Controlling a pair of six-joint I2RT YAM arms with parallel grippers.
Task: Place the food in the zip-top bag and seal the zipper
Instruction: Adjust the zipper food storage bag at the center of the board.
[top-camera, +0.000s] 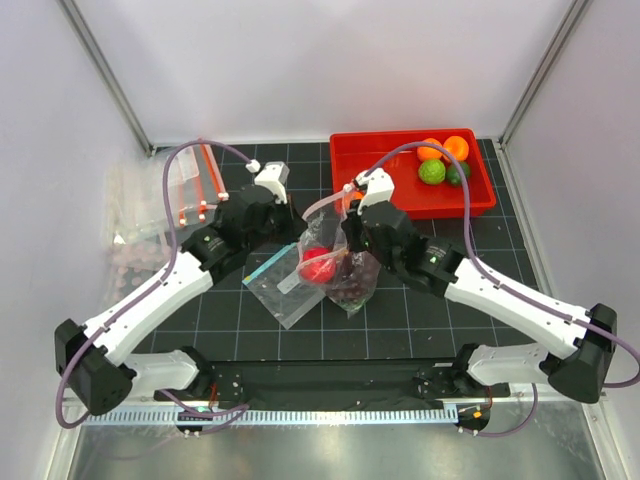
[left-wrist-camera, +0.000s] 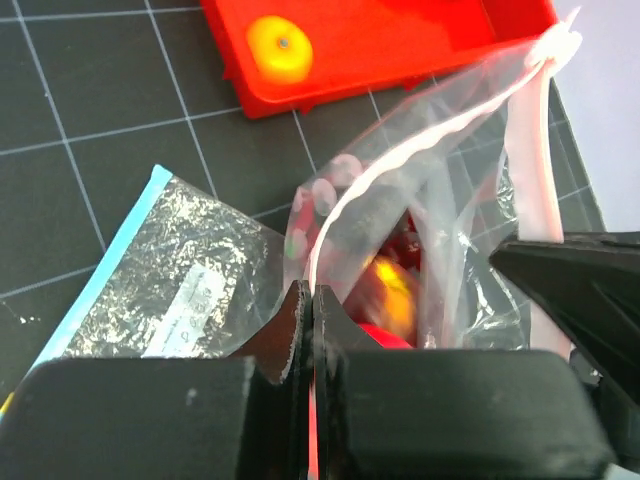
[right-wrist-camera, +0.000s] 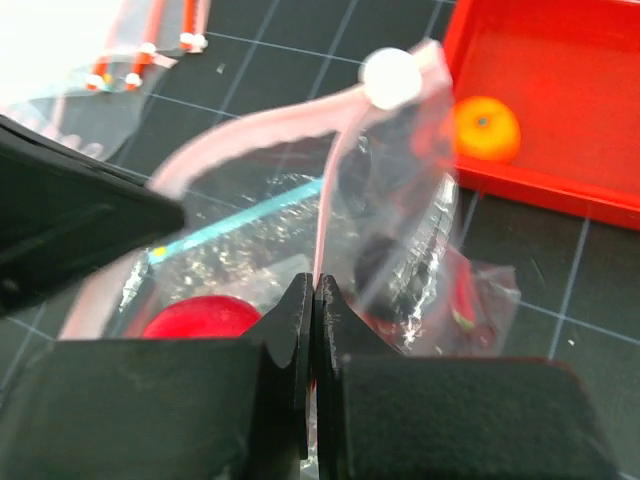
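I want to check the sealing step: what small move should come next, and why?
Probably bring the left hand and right hand together: each pinches one side of the zipper, which gapes open above the red round fruit inside the zip-top bag.

I count 1 dotted bag (top-camera: 322, 232) showing 1 red fruit (top-camera: 318, 266), 1 red-and-yellow fruit and 1 grape bunch (top-camera: 350, 283), 1 plain bag (top-camera: 275, 290), 1 tray (top-camera: 450, 208) with 3 orange fruits (top-camera: 456, 147) and 2 green fruits (top-camera: 432, 172), plus stacked spare bags (top-camera: 195, 180) I can't count.

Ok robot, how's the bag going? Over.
Left hand, right hand shut on zipper. Zip-top bag held between them, red fruit inside, mouth open. Plain bag partly underneath.
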